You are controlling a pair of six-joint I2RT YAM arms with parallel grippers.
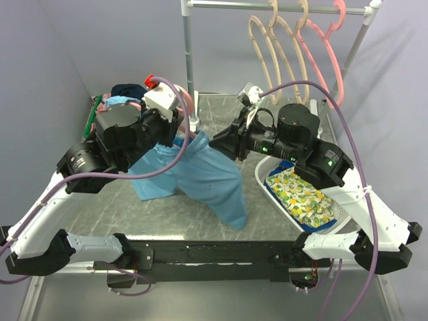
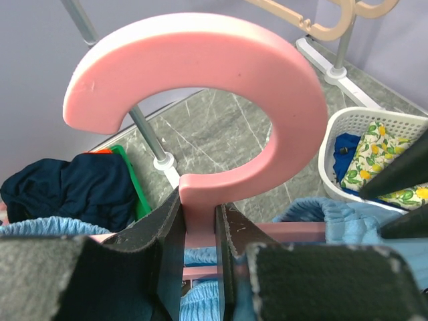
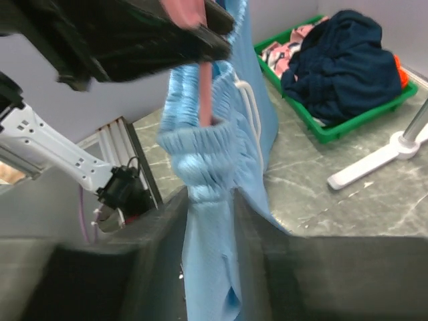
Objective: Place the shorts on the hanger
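My left gripper (image 2: pixel 198 221) is shut on the neck of the pink hanger (image 2: pixel 200 53), just under its hook, and holds it up over the table's left middle. The light blue shorts (image 1: pixel 200 174) hang from the hanger, waistband gathered around its pink bar (image 3: pixel 204 93), legs trailing down to the table. In the right wrist view the shorts (image 3: pixel 207 134) drop between the fingers of my right gripper (image 3: pixel 208 200) just below the bunched waistband. The cloth fills the gap from one finger to the other. From above, the right gripper (image 1: pixel 215 142) meets the shorts from the right.
A white basket (image 1: pixel 264 180) holding a lemon-print cloth (image 1: pixel 301 197) stands right of the shorts. A green tray (image 3: pixel 334 130) with a dark navy garment (image 3: pixel 341 60) sits back left. The rack pole (image 1: pixel 188 60) rises behind, with tan hangers (image 1: pixel 267 53) and a pink one (image 1: pixel 328 67) on its rail.
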